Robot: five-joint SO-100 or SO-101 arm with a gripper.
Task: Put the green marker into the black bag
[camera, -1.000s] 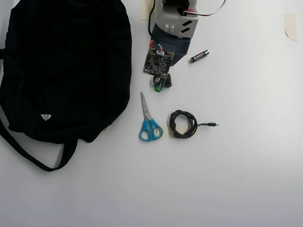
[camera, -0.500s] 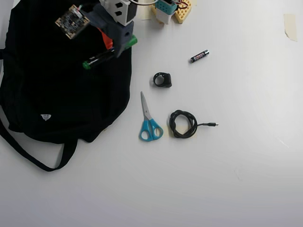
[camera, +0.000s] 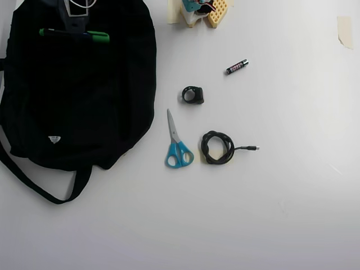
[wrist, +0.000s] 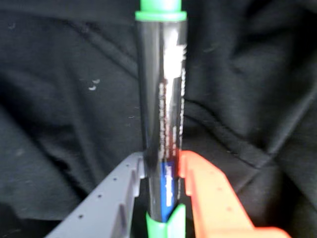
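Looking down on the white worktop [camera: 281, 214], we see the large black fabric bag [camera: 79, 101] as the biggest thing, lying directly beneath the gripper [camera: 74, 32], its long strap looping away at the lower edge of the overhead view and a small white triangular logo showing on the cloth. In the wrist view the same dark, creased fabric fills the whole background behind the gripper [wrist: 163, 163].

The gripper itself has one grey finger and one orange finger, and they are closed narrowly around the slim green marker [wrist: 161, 99], pinching its glossy black barrel near one green end while the other green end reaches away toward the top of the wrist view. From overhead the green marker [camera: 73, 35] lies crosswise over the upper part of the bag, held above the fabric; we cannot tell whether it touches the cloth.

Well apart from the gripper, out on the bare worktop, sit blue-handled scissors [camera: 178, 147], a coiled black cable [camera: 218, 148], a small black ring-shaped piece [camera: 193, 94] and a short black battery [camera: 237, 66].
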